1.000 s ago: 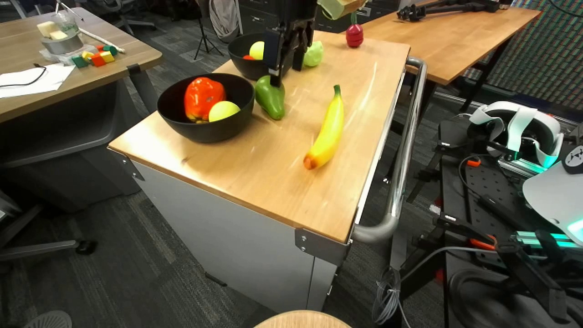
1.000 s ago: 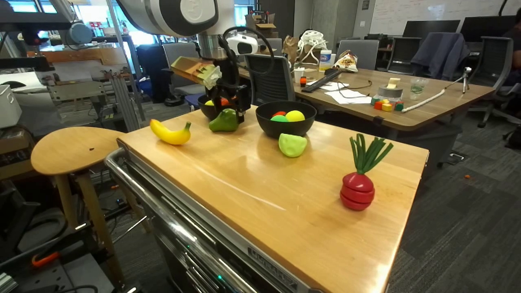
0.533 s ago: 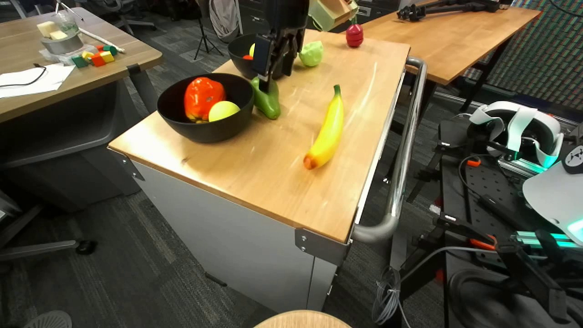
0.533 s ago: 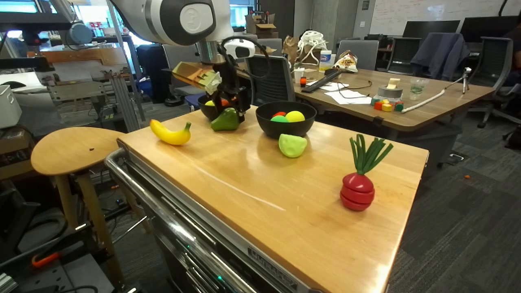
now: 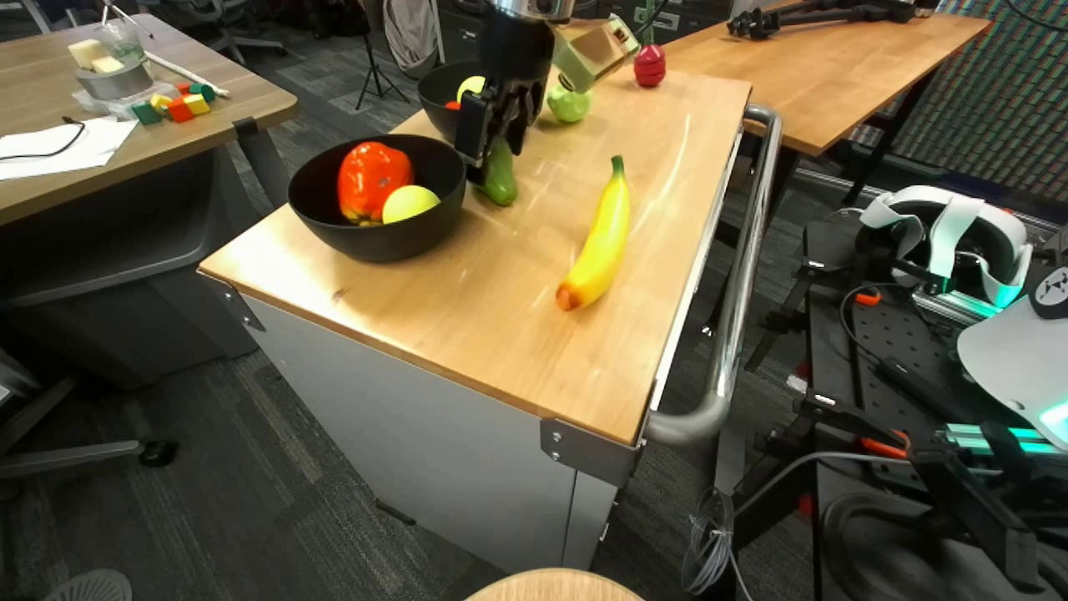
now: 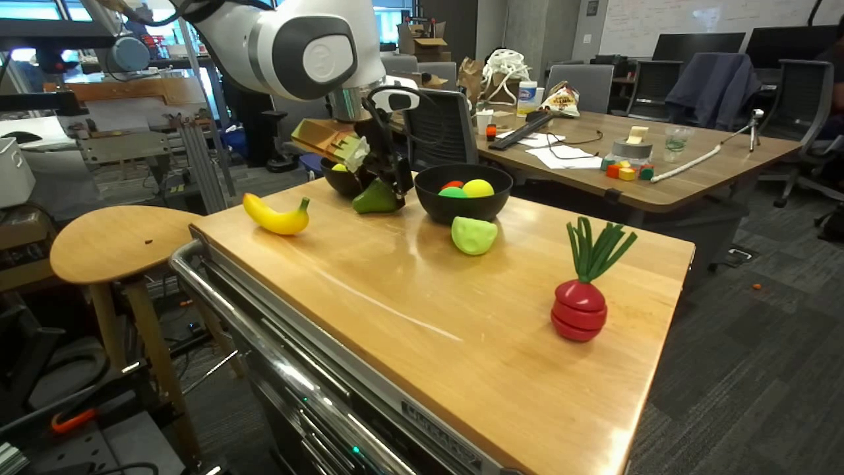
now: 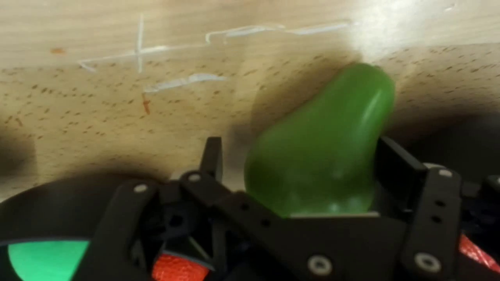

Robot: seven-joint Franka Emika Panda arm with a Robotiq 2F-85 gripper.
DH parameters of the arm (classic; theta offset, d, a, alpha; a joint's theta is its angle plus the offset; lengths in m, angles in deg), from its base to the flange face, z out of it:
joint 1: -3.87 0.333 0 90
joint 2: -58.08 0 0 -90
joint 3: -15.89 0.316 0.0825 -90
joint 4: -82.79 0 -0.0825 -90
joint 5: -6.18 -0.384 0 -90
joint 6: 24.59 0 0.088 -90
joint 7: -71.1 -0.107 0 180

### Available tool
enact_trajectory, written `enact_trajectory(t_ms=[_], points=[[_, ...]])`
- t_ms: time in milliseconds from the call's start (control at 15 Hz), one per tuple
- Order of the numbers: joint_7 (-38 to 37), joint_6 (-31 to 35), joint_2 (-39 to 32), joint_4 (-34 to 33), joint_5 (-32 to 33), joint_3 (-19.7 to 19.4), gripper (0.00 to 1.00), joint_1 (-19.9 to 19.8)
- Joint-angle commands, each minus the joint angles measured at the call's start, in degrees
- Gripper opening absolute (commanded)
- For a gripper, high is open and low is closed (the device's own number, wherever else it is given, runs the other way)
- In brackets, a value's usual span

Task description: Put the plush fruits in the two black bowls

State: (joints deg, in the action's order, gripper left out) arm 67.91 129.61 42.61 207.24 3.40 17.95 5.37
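My claw (image 7: 299,144) hangs low over the wooden cart top (image 6: 395,297), its jaws parted wide with the green avocado (image 7: 320,148) between them. In the wrist view, one finger (image 7: 212,158) stands apart from the avocado, a strip of cart top showing in the gap. The opposite finger (image 7: 396,171) stands right at the avocado's edge, and I cannot tell whether the two touch.

In an exterior view, one black bowl (image 5: 380,242) holds a glossy red-orange fruit (image 5: 371,175) and a round yellow fruit (image 5: 409,203). Red, green and yellow fruits (image 6: 479,189) show inside the other black bowl (image 6: 455,210), as I see it in an exterior view. The avocado lies on the cart top between these two bowls.

A pale green piece (image 6: 473,236) sits near the other black bowl. The banana (image 5: 599,242) lies on the cart top in both exterior views, well apart from my claw. The green-leaved red radish (image 6: 579,313) stands upright, away from both bowls. Near the cart top is a wooden stool (image 6: 112,244).
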Motion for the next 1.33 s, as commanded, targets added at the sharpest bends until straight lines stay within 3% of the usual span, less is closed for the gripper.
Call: enact_trajectory(t_ms=[0, 200, 600, 800, 1267], points=[[0.4, 4.4, -3.0, -1.9, 2.5, -1.4, 0.7, 0.3], [0.5, 5.8, -3.6, -2.1, 2.6, -1.7, 0.47, 0.1], [0.3, 2.3, -1.5, -1.5, 2.4, -1.5, 0.47, 0.4], [3.5, -0.1, 2.3, 0.9, 4.4, -0.8, 0.47, 0.7], [10.2, 4.1, 9.0, 2.9, 6.3, 3.8, 0.47, 3.2]])
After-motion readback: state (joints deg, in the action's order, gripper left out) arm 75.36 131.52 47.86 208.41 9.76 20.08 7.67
